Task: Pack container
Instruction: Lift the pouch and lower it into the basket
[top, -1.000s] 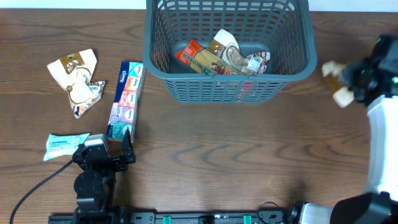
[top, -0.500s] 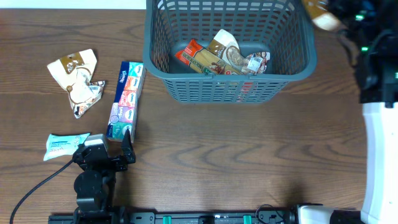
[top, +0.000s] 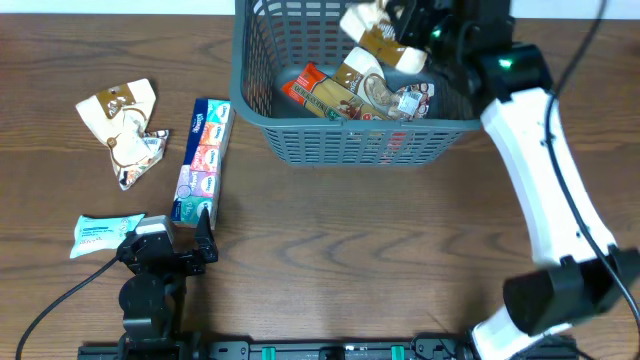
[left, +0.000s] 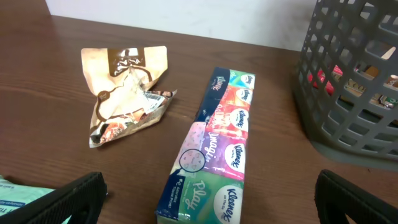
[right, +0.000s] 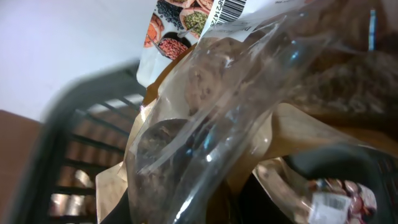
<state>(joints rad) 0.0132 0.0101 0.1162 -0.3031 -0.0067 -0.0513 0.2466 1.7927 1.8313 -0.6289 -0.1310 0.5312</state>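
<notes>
The container (top: 370, 140) is a dark grey-blue lattice basket at the back centre; its wall also shows in the left wrist view (left: 348, 93). It holds several snack packets (top: 335, 92). My right gripper (top: 405, 38) is above the basket's inside, shut on a brown and clear food bag (top: 375, 35), which fills the right wrist view (right: 249, 106). My left gripper (top: 165, 250) is open and empty near the front left edge, just in front of a colourful Kleenex tissue pack (top: 203, 160) (left: 214, 149).
A crumpled brown and white snack packet (top: 125, 125) (left: 127, 93) lies at the left. A pale green packet (top: 105, 233) lies beside my left gripper. Bare wooden table (top: 400, 250) stretches across the front and right.
My right arm has swung from the table's right side to the left, carrying the food bag over the basket rim to above its inside. The left arm has not moved.
</notes>
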